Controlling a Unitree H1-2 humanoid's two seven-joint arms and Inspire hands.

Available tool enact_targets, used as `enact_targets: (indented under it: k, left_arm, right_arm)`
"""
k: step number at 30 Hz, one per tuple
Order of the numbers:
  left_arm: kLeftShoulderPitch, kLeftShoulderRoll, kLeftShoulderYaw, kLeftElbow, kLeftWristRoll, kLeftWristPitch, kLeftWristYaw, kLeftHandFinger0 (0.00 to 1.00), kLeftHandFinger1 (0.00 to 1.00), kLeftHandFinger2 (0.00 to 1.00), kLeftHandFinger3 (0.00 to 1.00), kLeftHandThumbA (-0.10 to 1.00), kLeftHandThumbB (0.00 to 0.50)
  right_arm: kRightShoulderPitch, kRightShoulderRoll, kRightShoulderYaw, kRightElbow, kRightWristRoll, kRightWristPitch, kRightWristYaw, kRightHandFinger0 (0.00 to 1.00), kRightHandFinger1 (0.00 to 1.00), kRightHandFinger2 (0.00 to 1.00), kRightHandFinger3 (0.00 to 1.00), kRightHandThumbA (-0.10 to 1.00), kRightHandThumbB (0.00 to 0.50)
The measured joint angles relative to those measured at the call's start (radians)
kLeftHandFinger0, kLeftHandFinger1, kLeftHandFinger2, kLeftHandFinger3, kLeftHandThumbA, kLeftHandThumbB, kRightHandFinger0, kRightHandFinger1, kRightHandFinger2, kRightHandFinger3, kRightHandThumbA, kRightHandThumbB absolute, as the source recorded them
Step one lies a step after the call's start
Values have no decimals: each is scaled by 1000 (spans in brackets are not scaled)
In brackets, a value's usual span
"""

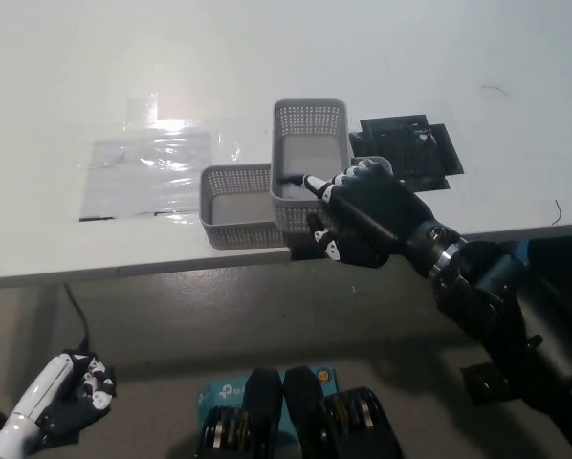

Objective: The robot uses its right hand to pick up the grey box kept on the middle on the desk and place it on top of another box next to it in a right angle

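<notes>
Your right robot hand (363,215) grips the grey box (310,163) crosswise over the other box (238,206), ready to stack at right angles; left robot hand (71,406) hangs below the bench (363,48), can't tell its grip.

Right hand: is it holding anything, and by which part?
The right hand grips the grey box at its near right corner, one finger over the rim; it rests partly on the other box.

The desk (382,57) is open behind the 2 grey boxes (310,153); a black mat (415,153) lies just right.
</notes>
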Motion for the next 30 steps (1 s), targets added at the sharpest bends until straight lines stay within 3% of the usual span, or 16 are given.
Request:
enact_targets:
  k: [2, 3, 8, 9, 10, 12, 13, 14, 15, 16, 17, 18, 30]
  left_arm:
    - [0, 0, 0, 1, 0, 0, 0, 0, 0, 135, 296, 1000, 500]
    - [0, 0, 0, 3, 0, -1, 0, 0, 0, 137, 293, 1000, 500]
    - [1, 0, 3, 8, -3, -2, 0, 0, 0, 134, 287, 1000, 500]
    - [1, 0, 4, 9, -4, -3, 0, 0, 0, 132, 288, 1000, 500]
    - [1, 0, 5, 10, -6, -3, 0, 0, 0, 114, 276, 1000, 500]
    - [2, 0, 7, 10, -6, -3, 0, 0, 0, 113, 278, 1000, 500]
    - [2, 0, 7, 10, -7, -3, 0, 0, 0, 113, 279, 1000, 500]
    - [2, 0, 7, 11, -7, -3, 0, 0, 0, 113, 280, 1000, 500]
    - [2, 0, 7, 11, -7, -4, 0, 0, 0, 104, 274, 1000, 500]
    - [2, 0, 7, 11, -8, -4, 0, 0, 0, 101, 273, 1000, 500]
    - [2, 0, 7, 11, -8, -4, 0, 0, 0, 99, 273, 1000, 500]
    - [2, 0, 8, 11, -9, -4, 0, 0, 0, 87, 279, 1000, 500]
    - [6, 0, 12, 14, -16, -4, 0, 0, 0, 88, 282, 1000, 500]
  right_arm:
    - [0, -1, 0, -26, -1, 11, 23, 0, 0, 0, 1000, 837, 500]
    - [-1, -1, -1, -34, -1, 16, 35, 0, 0, 0, 1000, 941, 500]
    - [-19, -15, 4, -72, -26, 41, 82, 0, 0, 58, 1000, 1000, 500]
    - [-23, -20, 8, -79, -36, 45, 91, 0, 0, 145, 1000, 1000, 500]
    - [-30, -31, 16, -92, -54, 53, 109, 1, 27, 422, 1000, 1000, 500]
    - [-39, -48, 32, -117, -80, 70, 149, 0, 0, 419, 1000, 1000, 500]
    - [-43, -55, 37, -130, -90, 80, 174, 0, 87, 690, 1000, 1000, 500]
    - [-45, -59, 40, -141, -99, 89, 196, 0, 22, 708, 1000, 1000, 500]
    - [-48, -62, 42, -151, -106, 98, 218, 303, 460, 1000, 1000, 1000, 500]
    - [-50, -65, 43, -155, -110, 103, 230, 553, 921, 1000, 1000, 1000, 500]
    - [-51, -67, 44, -163, -116, 116, 260, 628, 1000, 1000, 1000, 1000, 500]
    - [-51, -67, 44, -169, -119, 128, 283, 1000, 1000, 1000, 1000, 1000, 500]
    - [-51, -65, 43, -204, -127, 214, 475, 1000, 1000, 1000, 1000, 1000, 500]
